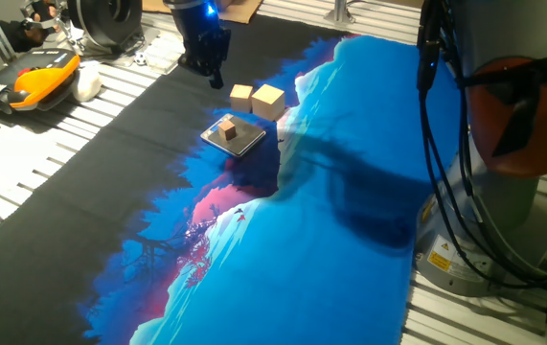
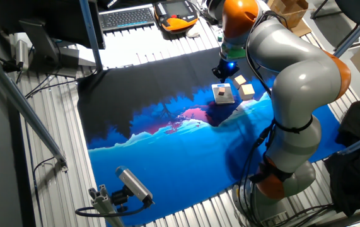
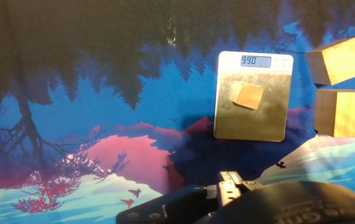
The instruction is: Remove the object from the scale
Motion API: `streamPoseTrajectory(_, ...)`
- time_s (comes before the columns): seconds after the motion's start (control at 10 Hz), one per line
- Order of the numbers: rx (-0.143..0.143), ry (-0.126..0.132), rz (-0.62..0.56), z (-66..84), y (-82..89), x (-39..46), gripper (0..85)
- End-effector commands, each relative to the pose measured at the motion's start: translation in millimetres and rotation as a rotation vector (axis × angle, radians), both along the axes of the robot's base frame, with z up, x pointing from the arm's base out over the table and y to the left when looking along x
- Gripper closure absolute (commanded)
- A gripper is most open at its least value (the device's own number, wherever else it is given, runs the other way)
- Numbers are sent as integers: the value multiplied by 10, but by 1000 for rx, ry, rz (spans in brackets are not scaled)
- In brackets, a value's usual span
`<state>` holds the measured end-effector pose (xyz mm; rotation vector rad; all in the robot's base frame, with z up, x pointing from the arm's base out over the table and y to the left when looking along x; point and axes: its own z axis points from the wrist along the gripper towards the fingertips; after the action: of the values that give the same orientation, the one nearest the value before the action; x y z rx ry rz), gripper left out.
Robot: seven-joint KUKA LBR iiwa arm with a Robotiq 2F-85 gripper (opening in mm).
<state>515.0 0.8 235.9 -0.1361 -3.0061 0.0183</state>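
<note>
The scale (image 1: 244, 144) is a thin silver-grey square slab on the printed cloth; it also shows in the other fixed view (image 2: 226, 96) and in the hand view (image 3: 252, 121), where its display reads 990. The object, a tiny tan cube (image 1: 227, 127), sits on the scale's top, slightly off centre (image 2: 221, 90) (image 3: 247, 95). My gripper (image 1: 214, 77) hangs above the black part of the cloth, behind the scale and apart from it (image 2: 222, 70). It holds nothing. Its fingers are dark and their gap does not show.
Two larger pale wooden blocks (image 1: 241, 96) (image 1: 268, 101) lie side by side just beyond the scale, at the right in the hand view (image 3: 336, 60) (image 3: 348, 112). An orange and black handset (image 1: 29, 79) lies at the far left. The arm's base (image 1: 512, 192) stands at the right.
</note>
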Motion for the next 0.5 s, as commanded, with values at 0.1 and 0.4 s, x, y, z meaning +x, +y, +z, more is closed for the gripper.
streamPoseTrajectory(0.1, 0, 1, 0, 0, 0, -1, 850)
streamPoseTrajectory(0.4, 0, 1, 13, -1, 0, -2, 850)
